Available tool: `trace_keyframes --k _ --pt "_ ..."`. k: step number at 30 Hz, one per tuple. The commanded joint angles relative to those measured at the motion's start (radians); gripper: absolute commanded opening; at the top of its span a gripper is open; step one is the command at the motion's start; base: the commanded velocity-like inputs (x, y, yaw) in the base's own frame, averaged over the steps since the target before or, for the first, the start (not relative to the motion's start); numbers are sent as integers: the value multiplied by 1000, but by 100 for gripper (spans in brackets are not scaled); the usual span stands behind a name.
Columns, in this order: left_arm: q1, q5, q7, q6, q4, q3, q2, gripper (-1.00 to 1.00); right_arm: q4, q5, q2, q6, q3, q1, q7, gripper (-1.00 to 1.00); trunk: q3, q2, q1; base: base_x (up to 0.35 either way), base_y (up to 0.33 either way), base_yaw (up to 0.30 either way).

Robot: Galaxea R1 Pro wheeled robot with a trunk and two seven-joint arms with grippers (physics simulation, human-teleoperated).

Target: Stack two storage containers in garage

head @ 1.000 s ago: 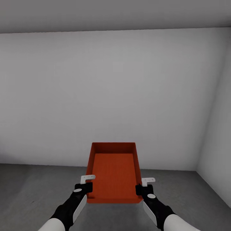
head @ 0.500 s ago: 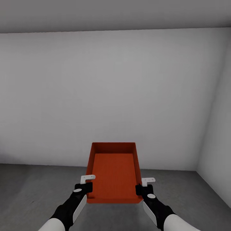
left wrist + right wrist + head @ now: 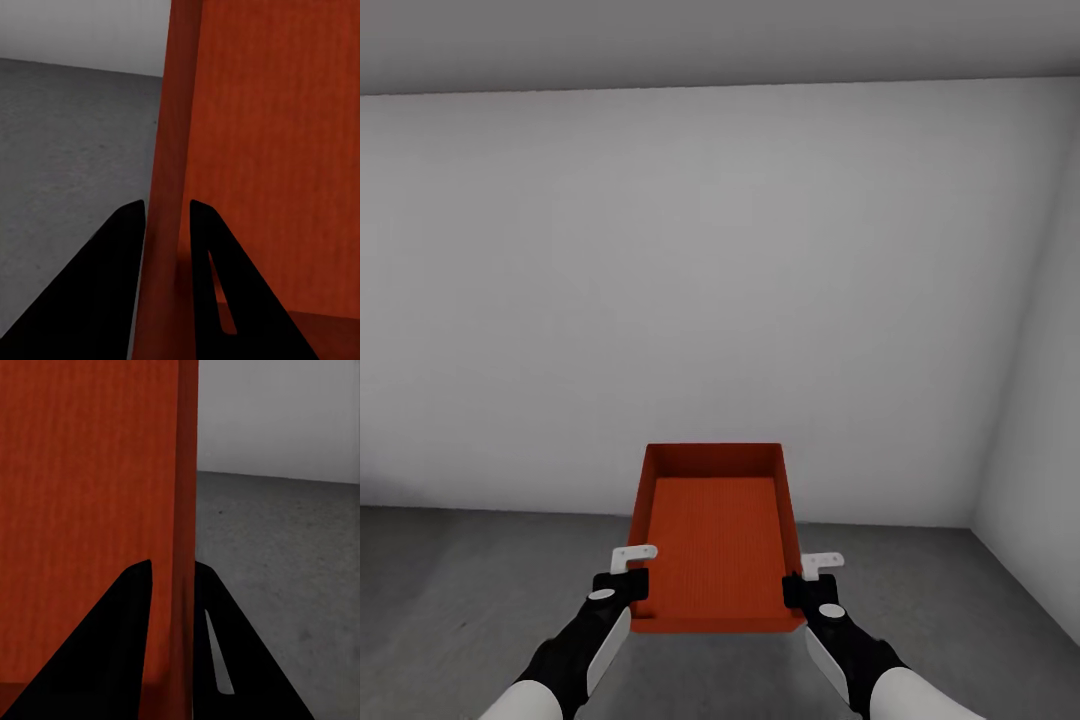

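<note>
Currently, little has altered over the last second: the wall-to-ceiling line sits a shade higher in the head view and the wall-to-floor line likewise, a camera shift and not a move of the things, while the load keeps its place between the arms.

Nearest, the left claw is clamped on the left side wall of the storage container, one finger outside the wall and one inside, as the left wrist view shows. The right claw grips the right side wall in the same manner, one finger inside the bin and the other outside.

Between the claws, the container is held level, open top up, empty, clear of the floor.

Beyond the claws, dark grey floor runs to a plain pale wall, with a second wall meeting it past the right claw. No second container is seen here.

Judgement: the carry has reached the garage and the robot is nearly at rest; setting this bin down on the floor is the likely next step.
</note>
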Motion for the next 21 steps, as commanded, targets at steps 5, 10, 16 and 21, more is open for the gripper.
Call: trace_keyframes --k 5,10,16,21 --pt "-1 -18 31 -33 -5 28 35 -100 3 -17 -1 -4 -16 -1 -8 -100 -10 -1 0 0 0 0" --pt "-1 -18 31 -33 -5 27 34 -100 3 -17 -1 -3 -16 -1 -8 -100 -18 -1 0 0 0 0" --pt "-1 -18 31 -34 -5 28 35 -100 4 -17 -1 -2 -16 -1 -8 -100 -27 -1 0 0 0 0" --pt "-1 -18 31 -34 -5 28 35 -100 5 -18 -1 -1 -16 -1 -8 -100 -35 -1 0 0 0 0"
